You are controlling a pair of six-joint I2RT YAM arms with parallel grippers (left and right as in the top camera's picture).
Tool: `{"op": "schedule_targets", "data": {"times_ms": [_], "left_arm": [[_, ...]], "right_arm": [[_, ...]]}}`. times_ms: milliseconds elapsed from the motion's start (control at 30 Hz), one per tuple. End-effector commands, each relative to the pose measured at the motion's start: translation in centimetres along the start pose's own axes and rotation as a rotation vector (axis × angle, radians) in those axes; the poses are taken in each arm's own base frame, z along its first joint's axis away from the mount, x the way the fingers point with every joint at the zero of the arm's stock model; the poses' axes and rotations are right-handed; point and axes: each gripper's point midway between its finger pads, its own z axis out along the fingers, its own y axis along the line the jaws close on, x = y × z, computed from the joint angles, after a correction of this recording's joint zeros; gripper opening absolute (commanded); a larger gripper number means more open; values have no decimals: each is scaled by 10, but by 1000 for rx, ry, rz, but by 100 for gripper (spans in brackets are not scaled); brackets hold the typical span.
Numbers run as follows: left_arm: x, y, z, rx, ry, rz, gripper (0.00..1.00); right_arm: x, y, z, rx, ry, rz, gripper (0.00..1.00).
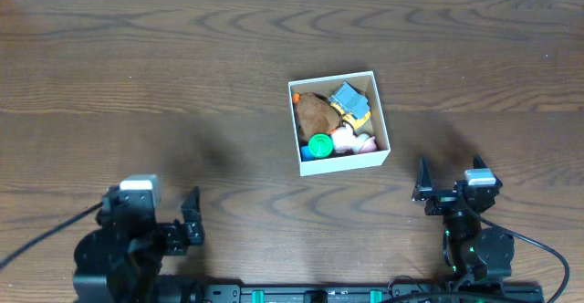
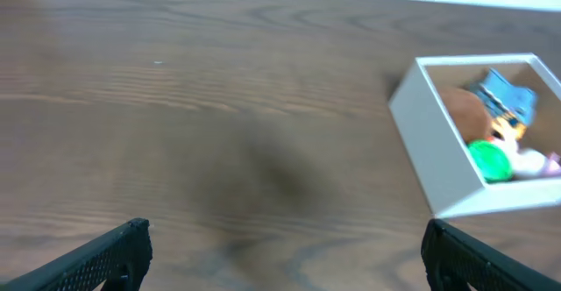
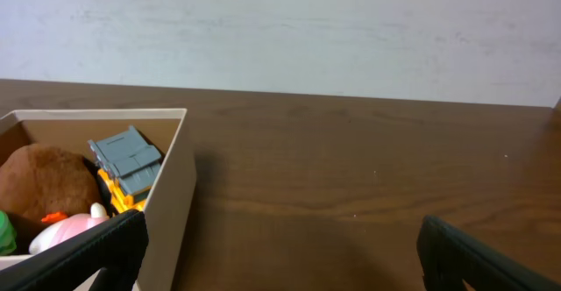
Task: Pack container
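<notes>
The container is a small white cardboard box in the middle of the table. It holds several toys: a brown plush, a grey-blue and yellow toy, a green round toy and a pink and white toy. It also shows in the left wrist view and the right wrist view. My left gripper is open and empty at the front left, far from the box. My right gripper is open and empty at the front right, a little beyond the box's right side.
The dark wood table stretches around the box. A pale wall runs behind the table's far edge. Both arm bases stand at the front edge.
</notes>
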Motion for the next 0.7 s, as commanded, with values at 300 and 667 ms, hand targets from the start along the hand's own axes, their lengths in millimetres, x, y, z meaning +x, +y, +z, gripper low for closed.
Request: {"op": "schedule_targets", "data": {"times_ms": [300,667], "left_arm": [[13,26,67,-74,-316,-5,98],[23,32,102,-66,-498,6,98]], "right_arm": [[0,-1,0,2,-2,19,99],[0,-1,0,2,-2,19,99]]}}
